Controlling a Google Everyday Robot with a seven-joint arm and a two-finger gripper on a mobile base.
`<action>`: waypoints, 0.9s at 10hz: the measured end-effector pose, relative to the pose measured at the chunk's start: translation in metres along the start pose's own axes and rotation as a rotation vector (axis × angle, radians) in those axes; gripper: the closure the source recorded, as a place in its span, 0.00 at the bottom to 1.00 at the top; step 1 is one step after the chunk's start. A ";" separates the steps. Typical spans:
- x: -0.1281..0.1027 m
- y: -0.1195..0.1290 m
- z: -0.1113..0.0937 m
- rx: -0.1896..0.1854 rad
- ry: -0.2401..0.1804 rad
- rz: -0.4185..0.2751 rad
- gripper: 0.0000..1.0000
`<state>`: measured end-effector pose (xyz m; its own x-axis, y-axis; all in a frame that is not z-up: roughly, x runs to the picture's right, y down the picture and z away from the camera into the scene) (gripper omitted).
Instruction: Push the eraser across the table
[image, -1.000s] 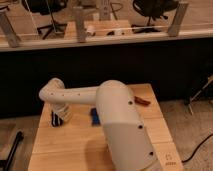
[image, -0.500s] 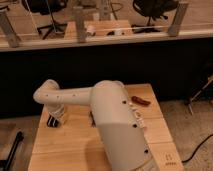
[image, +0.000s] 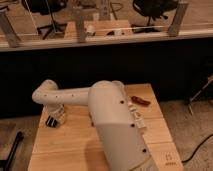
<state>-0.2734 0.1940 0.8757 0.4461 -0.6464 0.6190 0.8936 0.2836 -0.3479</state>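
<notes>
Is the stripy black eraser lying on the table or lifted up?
Lying on it. The small black pale-striped eraser rests flat on the light wooden table near its edge, with the gripper right above it.

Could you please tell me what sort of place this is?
Probably an office or lab: rolling office chairs behind a glass railing, a cable on the floor, and a wooden table where the robot's gripper sits low near one edge, by the eraser.
</notes>
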 end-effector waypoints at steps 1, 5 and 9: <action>0.000 -0.001 0.000 -0.003 0.002 -0.002 0.98; -0.005 -0.013 0.000 -0.019 0.006 -0.022 0.98; -0.007 -0.025 -0.003 -0.040 0.029 -0.039 0.98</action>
<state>-0.2990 0.1894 0.8782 0.4092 -0.6766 0.6122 0.9072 0.2301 -0.3522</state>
